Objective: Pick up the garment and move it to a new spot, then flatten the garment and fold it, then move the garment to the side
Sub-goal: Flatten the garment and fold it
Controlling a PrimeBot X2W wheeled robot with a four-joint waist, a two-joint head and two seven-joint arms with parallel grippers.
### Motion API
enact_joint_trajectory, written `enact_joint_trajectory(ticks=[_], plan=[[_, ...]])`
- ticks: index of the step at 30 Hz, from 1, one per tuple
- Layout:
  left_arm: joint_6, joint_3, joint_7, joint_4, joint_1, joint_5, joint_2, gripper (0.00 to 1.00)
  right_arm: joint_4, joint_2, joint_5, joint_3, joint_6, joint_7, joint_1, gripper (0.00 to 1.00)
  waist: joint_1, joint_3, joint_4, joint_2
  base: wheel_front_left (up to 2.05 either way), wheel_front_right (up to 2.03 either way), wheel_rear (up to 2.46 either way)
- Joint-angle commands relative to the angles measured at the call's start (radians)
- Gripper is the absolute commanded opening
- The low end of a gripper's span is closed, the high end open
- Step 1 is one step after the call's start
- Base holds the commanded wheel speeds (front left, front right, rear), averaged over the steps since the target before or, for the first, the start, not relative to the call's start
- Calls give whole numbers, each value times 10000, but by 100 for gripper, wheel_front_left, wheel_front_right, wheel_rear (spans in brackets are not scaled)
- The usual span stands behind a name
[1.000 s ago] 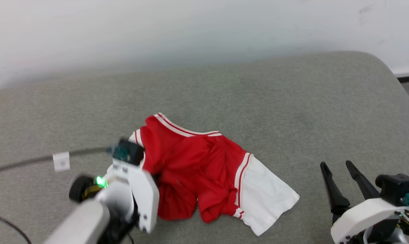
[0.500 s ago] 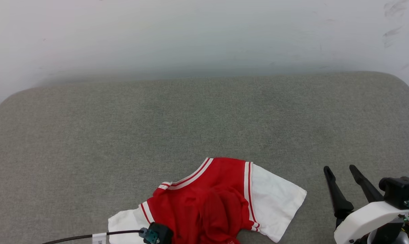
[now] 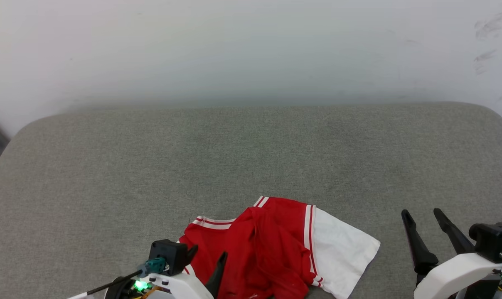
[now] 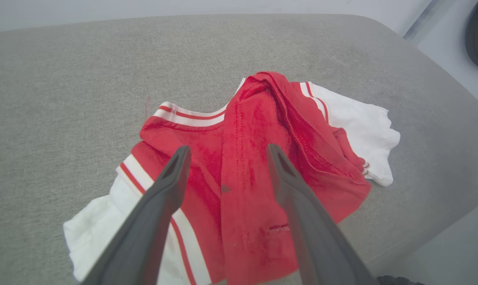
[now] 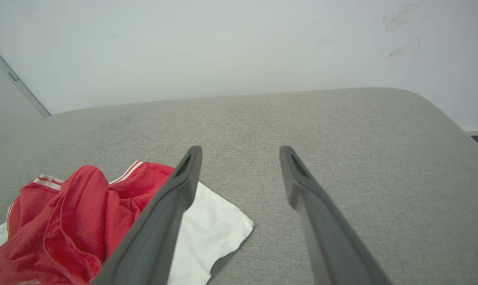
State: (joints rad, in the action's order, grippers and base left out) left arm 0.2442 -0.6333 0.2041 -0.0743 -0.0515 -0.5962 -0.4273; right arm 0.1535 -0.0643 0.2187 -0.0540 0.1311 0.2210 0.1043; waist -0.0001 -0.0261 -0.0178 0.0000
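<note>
Left gripper (image 3: 208, 252) has let go since a second ago: its fingers now stand wide over the shirt's left half. Shirt (image 3: 271, 245) lies crumpled at the 6 o'clock edge of the cushion (image 3: 251, 158), its sleeve-to-sleeve axis running roughly 9 to 3. Right gripper (image 3: 421, 212), wide and empty, sits well apart at the shirt's 3 o'clock. Judgement: left arm is nearer, and the white sleeve falls to the right arm.

Plain indoor room: grey fabric cushion (image 3: 251, 145) against scuffed white wall (image 3: 251, 50).
</note>
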Motion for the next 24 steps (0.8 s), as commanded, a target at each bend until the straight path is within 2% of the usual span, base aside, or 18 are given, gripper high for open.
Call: enact_joint_trajectory(ticks=[1, 4, 6, 12, 17, 20, 21, 22, 23, 24], plan=[[40, 39, -54, -44, -163, 39, -21, 100, 42, 36, 15, -14, -8, 11, 111, 100, 1, -27, -4, 0, 0, 0, 0], [-77, 154, -15, -115, -469, -14, -115, 100, 56, 51, 32, 3, -8, 50, 131, 100, 1, -61, -31, 0, 0, 0, 0], [-336, 91, 264, -70, -777, -113, -165, 100, 58, 54, 54, -4, -8, 51, 132, 100, 1, -42, -55, 0, 0, 0, 0], [-1409, -292, 1976, 684, -1947, -888, -203, 100, 49, 22, 68, 211, -8, 149, -15, 100, 1, 164, -315, 0, 0, 0, 0], [-2048, -662, 3237, 1528, -2551, -1439, -170, 100, -14, -52, 95, 400, -8, 153, -117, 100, 1, 354, -664, 0, 0, 0, 0], [-2257, -794, 3631, 1884, -2785, -1649, -79, 100, -49, -45, 116, 383, -8, 95, -144, 100, 1, 480, -792, 0, 0, 0, 0], [-2281, -837, 3714, 2000, -2843, -1668, -51, 78, -56, -40, 128, 395, -8, 83, -160, 100, 1, 520, -830, 0, 0, 0, 0], [-2311, -854, 3713, 2090, -2922, -1637, -13, 33, -65, -36, 130, 403, -8, 59, -174, 100, 1, 546, -858, 0, 0, 0, 0], [-2313, -854, 3673, 2198, -2978, -1622, 37, 0, -83, -32, 128, 407, -8, 47, -188, 100, 1, 557, -877, 0, 0, 0, 0], [-2317, -879, 3645, 2298, -3030, -1552, 45, 0, -95, -30, 122, 407, -8, 25, -199, 100, 1, 564, -896, 0, 0, 0, 0]])
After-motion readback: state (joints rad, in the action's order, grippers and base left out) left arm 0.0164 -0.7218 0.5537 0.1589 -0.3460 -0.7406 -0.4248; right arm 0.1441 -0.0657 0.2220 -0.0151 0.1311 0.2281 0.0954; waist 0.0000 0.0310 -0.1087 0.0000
